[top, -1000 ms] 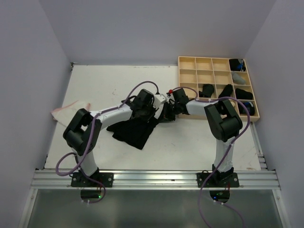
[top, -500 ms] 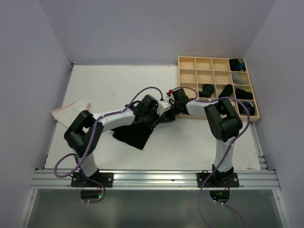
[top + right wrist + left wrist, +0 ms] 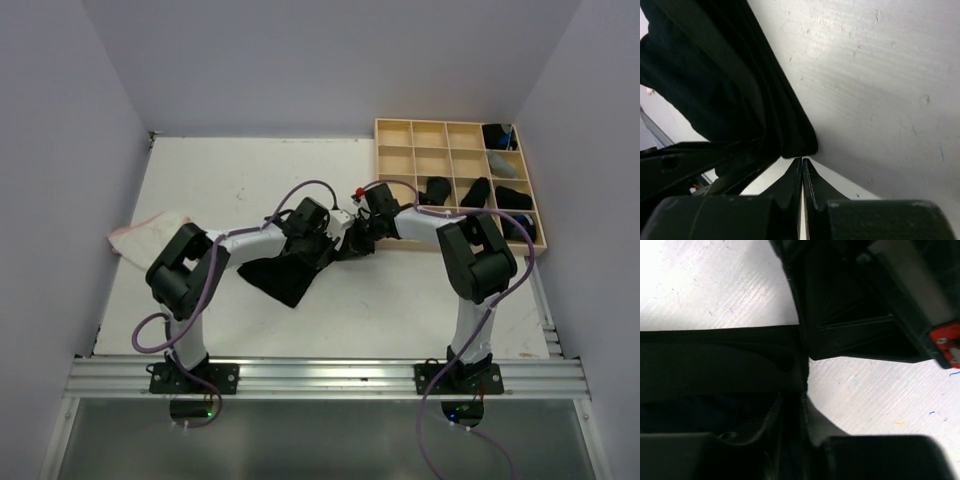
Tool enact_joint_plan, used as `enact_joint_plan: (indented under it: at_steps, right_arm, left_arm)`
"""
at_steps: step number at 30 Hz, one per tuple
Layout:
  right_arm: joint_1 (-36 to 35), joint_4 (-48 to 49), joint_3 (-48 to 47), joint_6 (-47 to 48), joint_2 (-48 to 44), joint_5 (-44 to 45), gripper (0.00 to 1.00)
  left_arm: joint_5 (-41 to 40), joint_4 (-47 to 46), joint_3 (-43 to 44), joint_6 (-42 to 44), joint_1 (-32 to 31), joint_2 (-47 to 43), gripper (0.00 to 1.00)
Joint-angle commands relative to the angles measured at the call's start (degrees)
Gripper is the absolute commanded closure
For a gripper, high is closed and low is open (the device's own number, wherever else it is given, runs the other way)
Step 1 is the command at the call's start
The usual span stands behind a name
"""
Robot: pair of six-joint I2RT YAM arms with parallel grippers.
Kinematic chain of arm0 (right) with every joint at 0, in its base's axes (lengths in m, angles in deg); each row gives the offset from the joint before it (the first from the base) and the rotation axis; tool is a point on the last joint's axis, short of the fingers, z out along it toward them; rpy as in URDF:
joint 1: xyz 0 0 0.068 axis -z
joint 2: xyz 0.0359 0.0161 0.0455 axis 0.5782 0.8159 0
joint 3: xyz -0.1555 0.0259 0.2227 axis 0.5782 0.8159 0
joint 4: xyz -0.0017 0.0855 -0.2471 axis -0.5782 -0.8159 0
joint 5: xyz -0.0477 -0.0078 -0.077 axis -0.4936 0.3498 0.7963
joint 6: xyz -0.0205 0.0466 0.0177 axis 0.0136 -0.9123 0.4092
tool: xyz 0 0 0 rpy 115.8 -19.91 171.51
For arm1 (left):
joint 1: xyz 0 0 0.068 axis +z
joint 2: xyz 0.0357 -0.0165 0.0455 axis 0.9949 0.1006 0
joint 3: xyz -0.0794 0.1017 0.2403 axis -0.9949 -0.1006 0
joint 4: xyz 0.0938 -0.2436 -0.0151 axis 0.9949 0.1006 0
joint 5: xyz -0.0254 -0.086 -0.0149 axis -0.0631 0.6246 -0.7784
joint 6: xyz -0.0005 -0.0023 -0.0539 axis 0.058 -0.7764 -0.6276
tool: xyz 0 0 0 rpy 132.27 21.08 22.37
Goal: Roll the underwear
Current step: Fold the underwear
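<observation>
A black underwear (image 3: 285, 277) lies crumpled on the white table at the middle. My left gripper (image 3: 327, 243) is at its upper right corner. In the left wrist view it (image 3: 792, 407) is slightly open at the black cloth (image 3: 715, 370). My right gripper (image 3: 353, 240) faces it from the right. In the right wrist view it (image 3: 802, 161) is shut, its tips touching the cloth's edge (image 3: 715, 75), with no cloth seen between them. A whitish underwear with pink edging (image 3: 150, 232) lies at the table's left edge.
A pale wooden grid tray (image 3: 460, 123) stands at the back right, with black rolls (image 3: 437, 188) in several right-hand cells. The right gripper's black body (image 3: 860, 305) fills the top of the left wrist view, very close.
The left arm has moved down and slightly toward the front, and the cloth has bunched narrower. The right gripper has stayed almost in place.
</observation>
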Motion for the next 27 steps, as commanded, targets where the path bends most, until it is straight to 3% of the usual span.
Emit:
enact_joint_plan:
  at_steps: [1, 2, 3, 6, 12, 18, 27]
  right_arm:
    - [0.25, -6.18, -2.64, 3.33, -5.86, 1.98, 0.93]
    - [0.16, -6.19, -2.73, 3.24, -6.49, 2.07, 0.87]
    - [0.25, -6.45, -2.99, 3.16, -6.93, 1.72, 0.84]
    - [0.25, -6.97, -3.96, 2.63, -7.20, 1.19, 0.78]
    - [0.07, -5.75, -5.63, 1.14, -5.97, 1.10, 0.76]
    - [-0.10, -9.25, -10.02, 1.13, -0.45, 1.37, 0.64]
    - [-1.42, -10.57, -11.87, 0.25, 4.05, 1.19, 0.63]
  left_arm:
    - [3.25, -2.74, -0.84, -0.73, 0.48, -2.53, 0.74]
    - [3.86, -3.00, -1.20, -0.64, 0.48, -3.32, 0.71]
    - [4.30, -3.61, -1.55, -0.47, 0.48, -4.90, 0.63]
    - [5.27, -3.97, -2.08, -0.03, 0.48, -8.50, 0.56]
    - [3.00, -0.21, -4.27, 3.83, 0.48, -19.21, 0.52]
    - [-1.31, 8.85, -10.93, 10.24, 0.83, -26.69, 0.53]
    - [-2.19, 12.28, -18.68, 15.09, 1.53, -31.02, 0.52]
